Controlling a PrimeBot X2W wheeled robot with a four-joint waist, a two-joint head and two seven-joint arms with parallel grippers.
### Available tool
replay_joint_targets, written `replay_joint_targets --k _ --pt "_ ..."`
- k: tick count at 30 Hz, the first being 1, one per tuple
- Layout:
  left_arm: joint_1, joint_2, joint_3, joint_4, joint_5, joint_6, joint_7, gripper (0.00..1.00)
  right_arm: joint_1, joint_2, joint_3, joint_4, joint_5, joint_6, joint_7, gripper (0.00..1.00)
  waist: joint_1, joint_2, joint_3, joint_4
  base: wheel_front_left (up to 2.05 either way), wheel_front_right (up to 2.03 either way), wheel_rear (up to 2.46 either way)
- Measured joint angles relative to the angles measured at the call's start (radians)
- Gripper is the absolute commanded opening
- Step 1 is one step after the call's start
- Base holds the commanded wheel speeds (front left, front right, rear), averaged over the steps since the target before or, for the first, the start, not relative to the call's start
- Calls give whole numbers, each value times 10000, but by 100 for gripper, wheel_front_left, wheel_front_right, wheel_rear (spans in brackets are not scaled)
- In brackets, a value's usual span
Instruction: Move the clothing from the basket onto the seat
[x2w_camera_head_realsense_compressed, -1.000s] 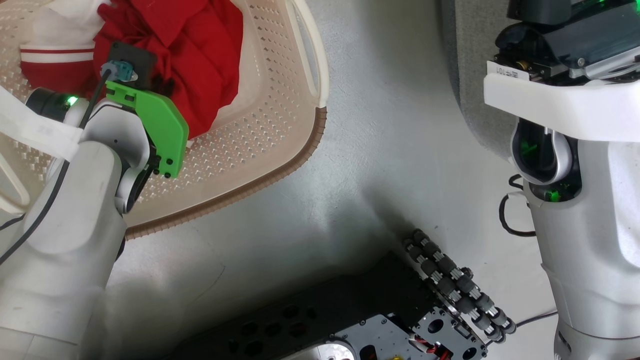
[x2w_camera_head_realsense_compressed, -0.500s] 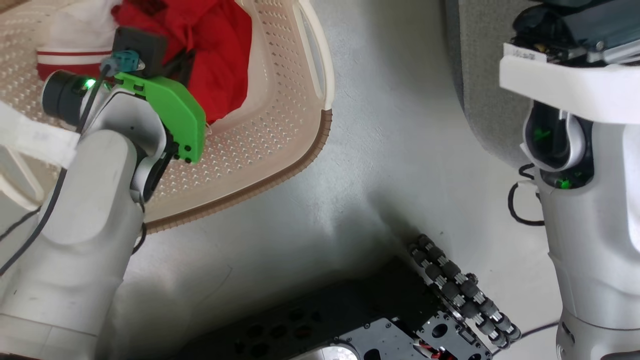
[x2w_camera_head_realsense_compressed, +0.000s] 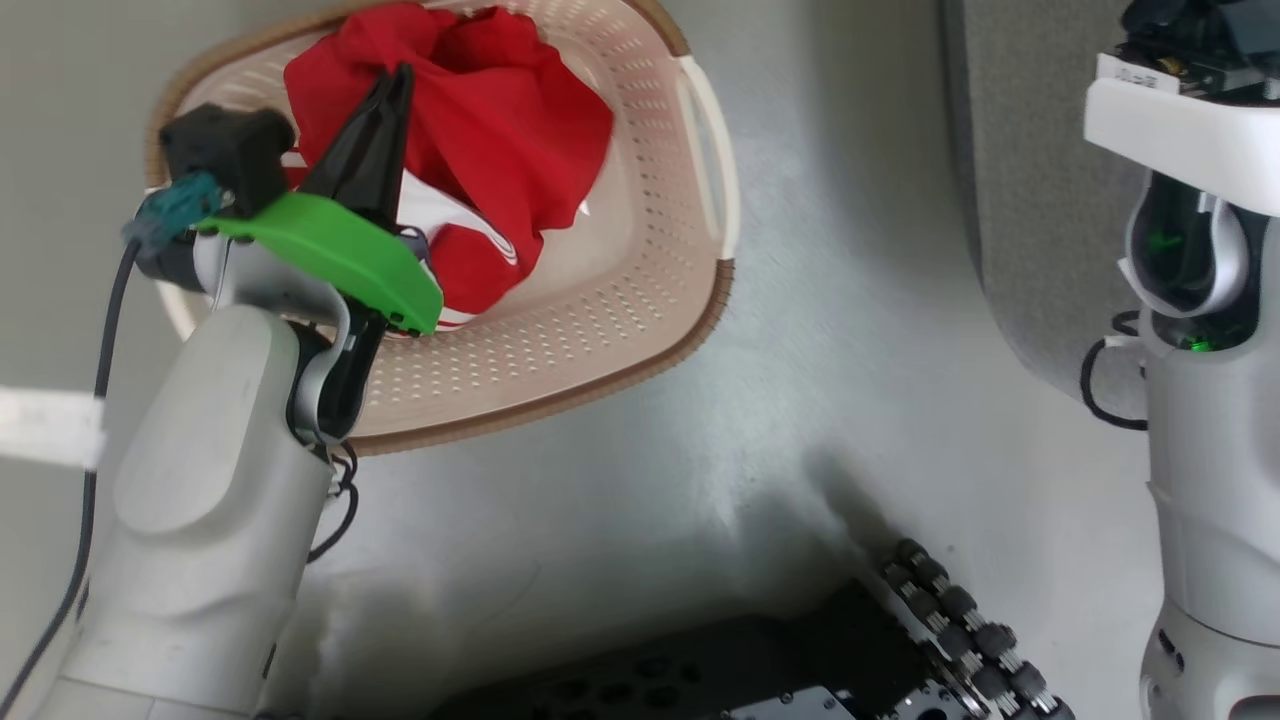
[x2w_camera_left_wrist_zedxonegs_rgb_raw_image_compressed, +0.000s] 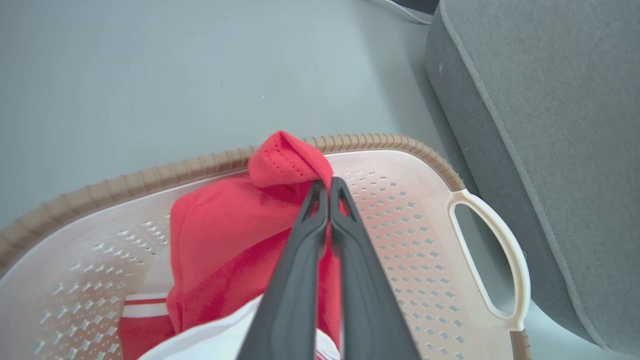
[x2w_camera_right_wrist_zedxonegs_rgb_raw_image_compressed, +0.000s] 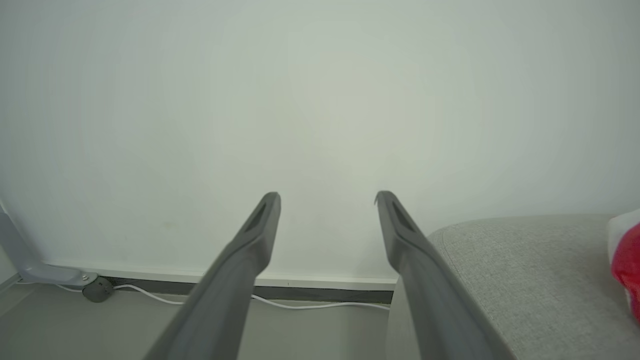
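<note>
basket (x2w_camera_left_wrist_zedxonegs_rgb_raw_image_compressed: 400, 145): near side past bottom edge | seat (x2w_camera_left_wrist_zedxonegs_rgb_raw_image_compressed: 550, 125): runs off right edge | red garment (x2w_camera_left_wrist_zedxonegs_rgb_raw_image_compressed: 220, 240): partly behind left hand (x2w_camera_left_wrist_zedxonegs_rgb_raw_image_compressed: 329, 182)

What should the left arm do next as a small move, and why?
Probably lift straight up. The left gripper is shut on a raised fold of the red garment, while the rest of it lies inside the basket. Raising it first should clear the rim before carrying it sideways to the seat.
</note>
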Motion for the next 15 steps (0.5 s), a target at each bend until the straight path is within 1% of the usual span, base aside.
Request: replay_joint_targets --k 5,9,15 --pt "572 -178 395 -244 -453 -77 -1049 0 208 -297 -384 15 -82 159 0 100 0 0 -613 562 0 0 0" --pt "1049 -291 541 -351 -725 -86 -1678 0 667 -520 -706 138 -88 247 0 100 0 0 -1131 1033 0 0 0" --pt "1646 -353 583 -566 -867 -130 -1676 0 1316 -813 -918 445 -267 435 0 100 0 0 -1952 1726 0 0 0"
